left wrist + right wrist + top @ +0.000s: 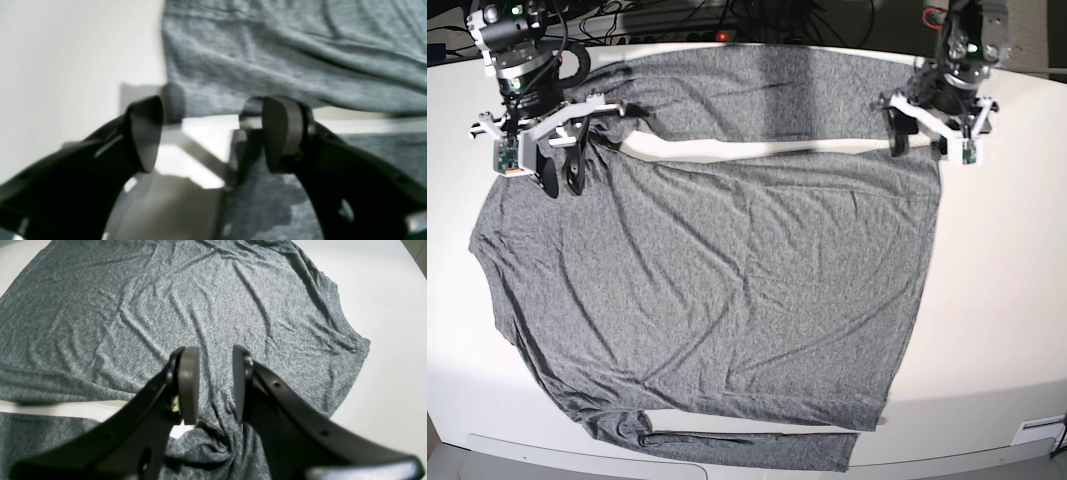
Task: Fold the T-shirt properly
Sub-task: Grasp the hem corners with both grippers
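partly blurred t-shirt hem

One T-shirt is lying on one white table; two sleeves are showing, one stretching along the far edge, one lying along the near edge; two grippers are hanging over it, the left gripper far right, the right gripper far left.
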Controlling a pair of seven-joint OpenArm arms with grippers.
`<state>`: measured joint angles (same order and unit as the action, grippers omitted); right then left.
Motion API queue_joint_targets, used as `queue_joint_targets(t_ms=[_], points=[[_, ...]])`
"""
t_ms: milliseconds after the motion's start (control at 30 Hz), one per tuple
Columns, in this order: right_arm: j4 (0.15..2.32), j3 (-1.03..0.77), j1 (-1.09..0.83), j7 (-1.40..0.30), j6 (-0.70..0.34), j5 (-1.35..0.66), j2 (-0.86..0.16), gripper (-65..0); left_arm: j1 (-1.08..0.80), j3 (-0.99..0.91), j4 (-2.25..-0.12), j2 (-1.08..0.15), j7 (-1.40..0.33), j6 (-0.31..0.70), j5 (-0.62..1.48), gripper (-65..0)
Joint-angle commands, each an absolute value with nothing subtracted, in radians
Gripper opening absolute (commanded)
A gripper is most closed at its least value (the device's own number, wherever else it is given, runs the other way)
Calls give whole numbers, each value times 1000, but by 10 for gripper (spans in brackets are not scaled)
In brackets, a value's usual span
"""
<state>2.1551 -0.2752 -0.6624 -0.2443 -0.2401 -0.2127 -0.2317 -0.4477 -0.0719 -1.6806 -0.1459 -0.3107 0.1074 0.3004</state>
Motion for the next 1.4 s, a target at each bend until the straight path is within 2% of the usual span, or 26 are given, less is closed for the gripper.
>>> queue_joint_targets(t_ms=[0,567,733,867,1100,1367], points=[[2175,-281,-662,-220,-237,-213,-238,-472,-443,-76,-1697,-149,-265,112,303,-200],[2175,-281,-662,-226,-237,-214,-238,-472,-432,-76,-1694,-144,-239,112,243,-206],[2175,-281,-662,-226,-237,-214,-239,-472,-432,-76,-1694,-144,-237,112,243,-271],[2175,-281,-662,-225,-237,-214,-239,-472,-432,-76,-1683,-144,-232,112,243,-271],[2175,-281,-662,-225,-237,-213,-239,-472,-427,-76,-1514,-144,-77,112,243,-270],[2175,-281,-662,-226,-237,-213,-238,-472,-427,-76,-1593,-144,-135,112,243,-271]])
